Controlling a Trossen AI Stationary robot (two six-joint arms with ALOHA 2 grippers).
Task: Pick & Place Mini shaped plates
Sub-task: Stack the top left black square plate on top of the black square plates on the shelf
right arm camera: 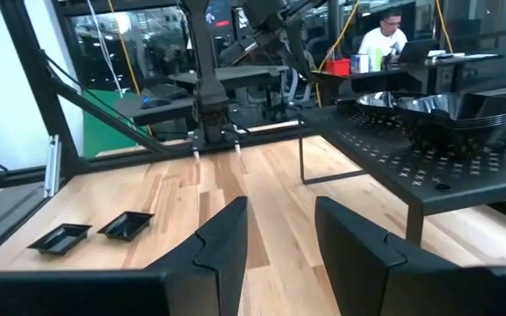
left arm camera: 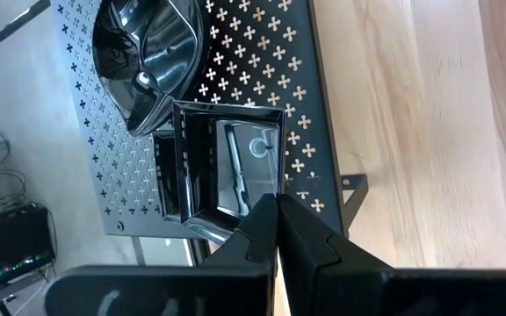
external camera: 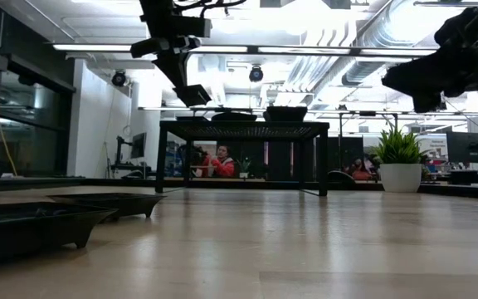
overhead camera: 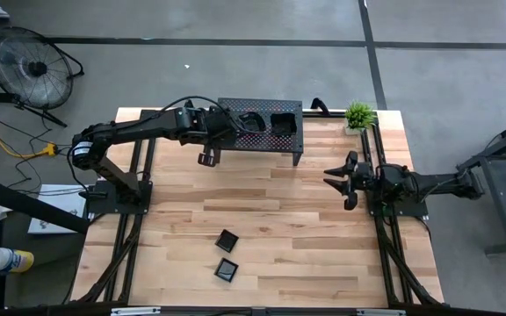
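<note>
Two small glossy black square plates (overhead camera: 227, 240) (overhead camera: 227, 269) lie flat on the table near its near edge; the right wrist view shows them too (right arm camera: 126, 224). More plates sit stacked on the black perforated rack (overhead camera: 262, 110): a square stack (left arm camera: 227, 167) and a rounded, leaf-like stack (left arm camera: 148, 53). My left gripper (left arm camera: 276, 204) is shut on the rim of a small square black plate. It hovers above the rack's near left corner (overhead camera: 207, 156). My right gripper (right arm camera: 279, 237) is open and waits above the table's right side (overhead camera: 336, 180).
The rack stands on legs at the table's far edge, with open space under it (external camera: 239, 166). A small potted plant (overhead camera: 359, 114) sits at the far right corner. Bare wood lies between the rack and the two plates. People sit in the room beyond the table.
</note>
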